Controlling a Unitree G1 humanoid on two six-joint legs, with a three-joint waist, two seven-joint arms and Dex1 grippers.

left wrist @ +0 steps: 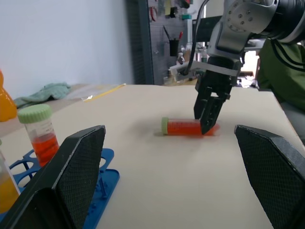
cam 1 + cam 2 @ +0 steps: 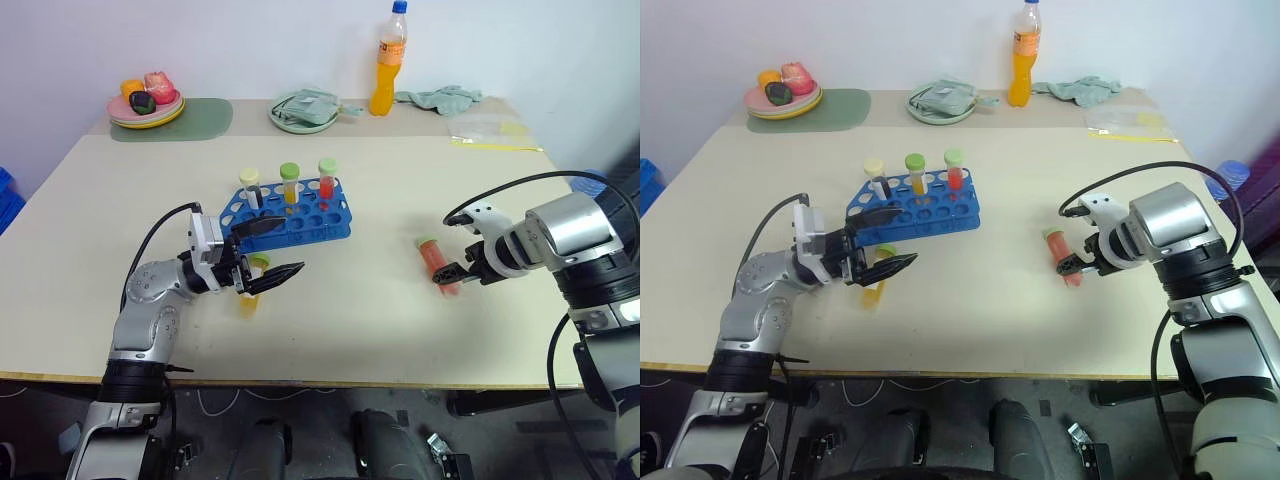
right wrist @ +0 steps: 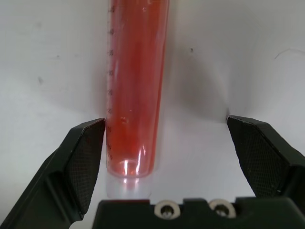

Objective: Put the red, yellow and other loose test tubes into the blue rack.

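The red tube (image 2: pixel 438 263) was seen lying flat on the desk (image 2: pixel 400 320), well right of the rack (image 2: pixel 300 212), its green cap toward the far edge. Its lower end was partly covered by the right gripper (image 2: pixel 452 280), which was pointed down with fingers spread wide on either side of the tube; in the right wrist view the tube (image 3: pixel 136 86) was seen between the pads, close by one and well clear of the other, and its cap end was cut off by the frame. Nothing was grasped there.

A yellow tube (image 2: pixel 250 293) was lying just before the rack, much of it hidden behind the left gripper (image 2: pixel 272 252), which was held released and level above it, empty. Whether any finger touched that tube could not be made out.

Three tubes were standing upright in the rack's far row: a dark one (image 2: pixel 250 188), a yellow one (image 2: pixel 290 185) and a red one (image 2: pixel 327 180). In the left wrist view only a corner of the rack (image 1: pixel 102 171) was caught.

The desk was pale beige. Along its far edge a plate of toy food (image 2: pixel 146 105) on a green mat (image 2: pixel 195 118), a second plate (image 2: pixel 300 115) with a cloth on it, an orange bottle (image 2: pixel 388 65), a crumpled cloth (image 2: pixel 440 98) and a clear bag (image 2: pixel 490 132) were noted. A plain white wall (image 2: pixel 250 40) was seen behind, and a tool rack was dimly shown beyond the desk in the left wrist view.
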